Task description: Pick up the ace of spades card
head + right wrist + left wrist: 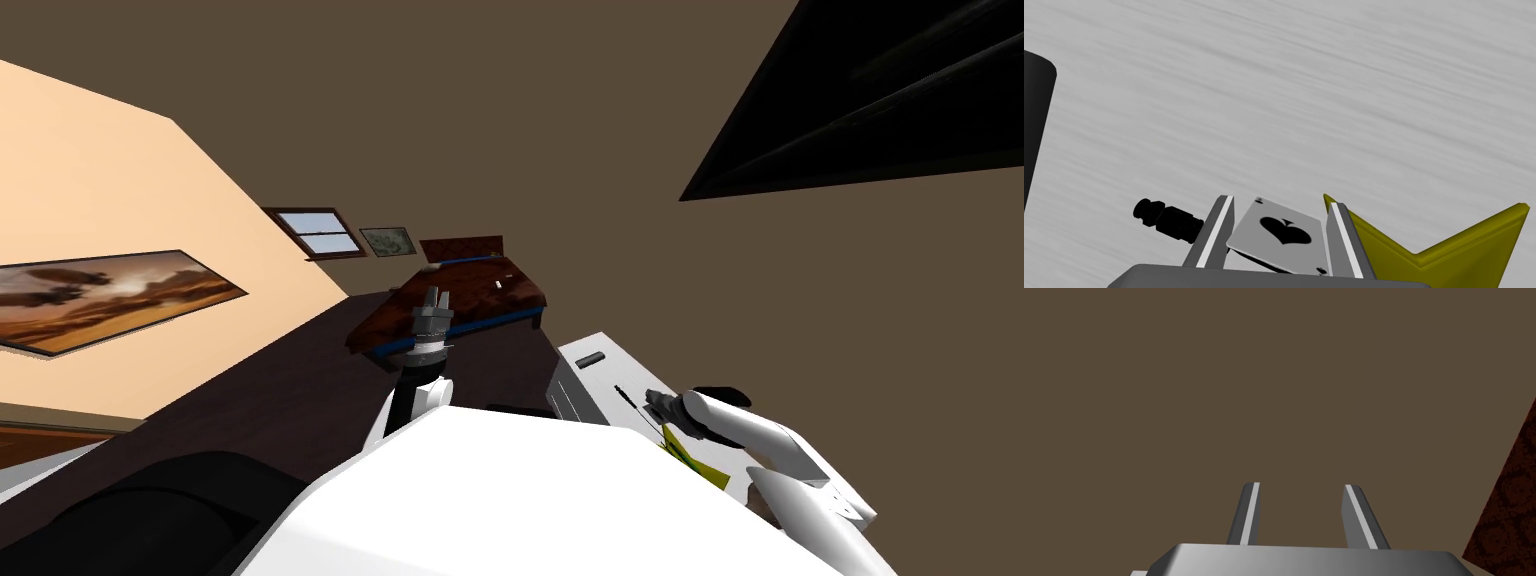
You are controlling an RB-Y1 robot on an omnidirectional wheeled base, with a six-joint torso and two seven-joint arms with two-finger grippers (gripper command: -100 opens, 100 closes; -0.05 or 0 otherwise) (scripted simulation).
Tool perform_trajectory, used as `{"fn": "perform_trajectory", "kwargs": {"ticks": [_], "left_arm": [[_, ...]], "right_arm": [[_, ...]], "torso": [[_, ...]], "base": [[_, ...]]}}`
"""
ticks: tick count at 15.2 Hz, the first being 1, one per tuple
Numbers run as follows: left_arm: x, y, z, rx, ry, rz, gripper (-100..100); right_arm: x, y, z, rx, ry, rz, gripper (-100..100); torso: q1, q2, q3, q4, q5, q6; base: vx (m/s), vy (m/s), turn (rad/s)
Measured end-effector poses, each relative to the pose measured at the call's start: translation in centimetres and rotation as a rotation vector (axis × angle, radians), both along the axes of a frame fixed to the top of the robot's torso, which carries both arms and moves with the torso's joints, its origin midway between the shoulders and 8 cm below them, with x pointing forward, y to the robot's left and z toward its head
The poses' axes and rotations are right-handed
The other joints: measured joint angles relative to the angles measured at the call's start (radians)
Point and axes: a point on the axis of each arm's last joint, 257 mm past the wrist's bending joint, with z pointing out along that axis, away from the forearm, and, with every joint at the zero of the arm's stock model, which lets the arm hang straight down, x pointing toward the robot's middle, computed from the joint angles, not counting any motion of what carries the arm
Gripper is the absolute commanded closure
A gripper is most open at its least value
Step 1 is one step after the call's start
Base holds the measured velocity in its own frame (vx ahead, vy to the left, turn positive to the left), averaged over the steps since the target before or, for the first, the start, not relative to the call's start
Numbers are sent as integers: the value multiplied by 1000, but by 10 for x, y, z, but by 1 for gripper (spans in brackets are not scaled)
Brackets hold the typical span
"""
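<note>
Right pincer clamped on ace of spades card, card's short axis blade to blade, apparently tilted off tabletop; left pincer apart.

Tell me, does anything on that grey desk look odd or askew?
Only the ace of spades card: it sits tilted between the fingers of the right gripper, one edge seemingly raised off the grey surface. Nothing looks spilled or broken.
</note>
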Motion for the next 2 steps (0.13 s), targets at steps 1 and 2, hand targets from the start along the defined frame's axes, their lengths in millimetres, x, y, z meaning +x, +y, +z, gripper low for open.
{"fn": "perform_trajectory", "kwargs": {"ticks": [1, 2], "left_arm": [[0, 0, 0, 0, 0, 0, 0], [0, 0, 0, 0, 0, 0, 0]], "right_arm": [[1, 0, 5, 0, -1, -3, 100], [2, 0, 9, 1, -1, -6, 100]], "torso": [[1, 2, 1, 0, 0, 0], [1, 3, 2, 1, 0, 0]], "base": [[-65, 9, 68], [-37, 5, 24]]}}
